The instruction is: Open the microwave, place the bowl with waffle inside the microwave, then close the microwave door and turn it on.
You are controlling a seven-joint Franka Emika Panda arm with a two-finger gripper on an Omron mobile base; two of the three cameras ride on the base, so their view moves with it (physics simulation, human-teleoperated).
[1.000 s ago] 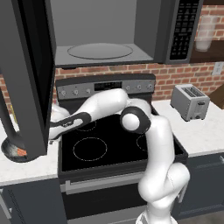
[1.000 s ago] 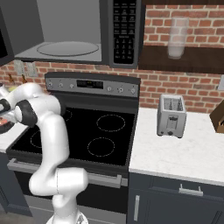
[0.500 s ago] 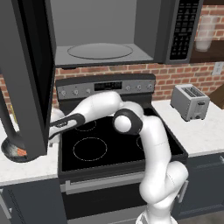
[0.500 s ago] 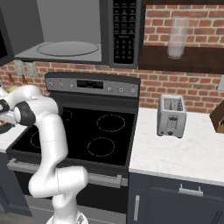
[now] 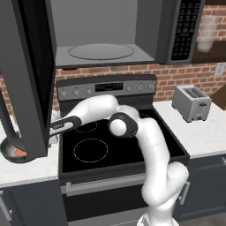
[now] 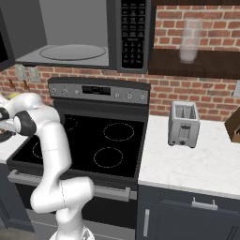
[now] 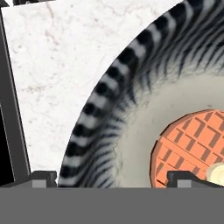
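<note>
- On the white counter left of the stove sits the bowl, holding the waffle.
- The gripper hovers right over the bowl's rim, fingers spread apart, grasping nothing.
- The microwave door hangs open, the microwave cavity bare above.

No text or label can be read anywhere.

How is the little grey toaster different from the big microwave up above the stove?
The toaster is small and silver and stands on the white counter; the microwave is much larger, dark grey, and hangs over the stove. The toaster has slots on top, while the microwave opens at the front: the microwave door is swung wide, showing a round glass turntable. Both are boxy kitchen appliances.
</note>
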